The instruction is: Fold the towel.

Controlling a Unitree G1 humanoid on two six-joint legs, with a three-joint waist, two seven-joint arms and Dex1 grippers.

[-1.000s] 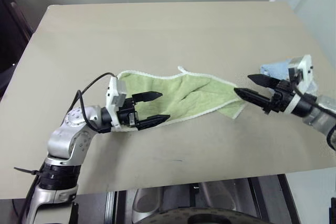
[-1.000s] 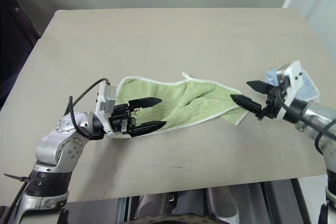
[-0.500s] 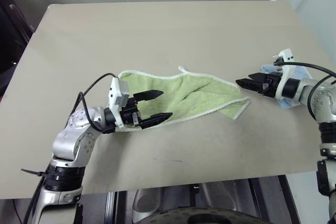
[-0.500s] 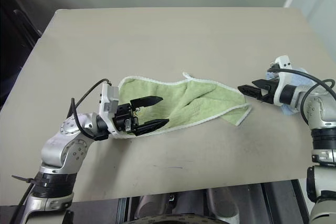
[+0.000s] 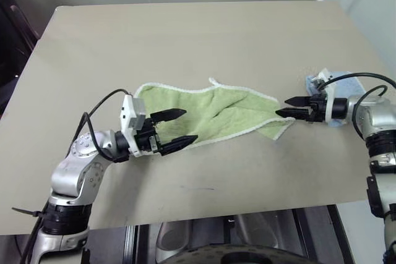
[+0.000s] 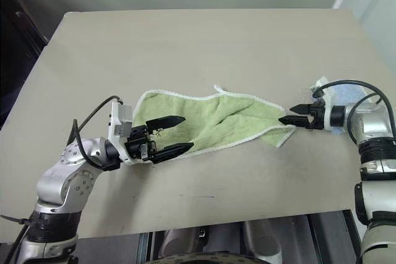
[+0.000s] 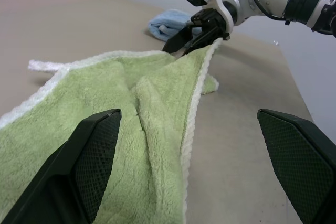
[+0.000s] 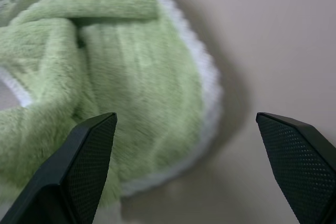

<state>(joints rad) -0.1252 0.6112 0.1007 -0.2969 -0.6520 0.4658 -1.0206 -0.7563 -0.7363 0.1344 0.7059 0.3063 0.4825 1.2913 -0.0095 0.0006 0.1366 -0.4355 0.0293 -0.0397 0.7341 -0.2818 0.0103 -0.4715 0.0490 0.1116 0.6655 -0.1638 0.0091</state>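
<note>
Both claws are gaping, gripping nothing — the right claw (image 5: 286, 107) is nosing the towel (image 5: 213, 110)'s bunched end, risking pinching several layers; the left claw (image 5: 180, 128) is straddling the opposite end.

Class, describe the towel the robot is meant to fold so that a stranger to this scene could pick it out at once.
Start with the beige table. Near its middle, between the two grippers, lies the light green towel, crumpled into a long strip with white stitched edging and a small white loop on its far edge. The smaller towel behind the right gripper is light blue.
</note>
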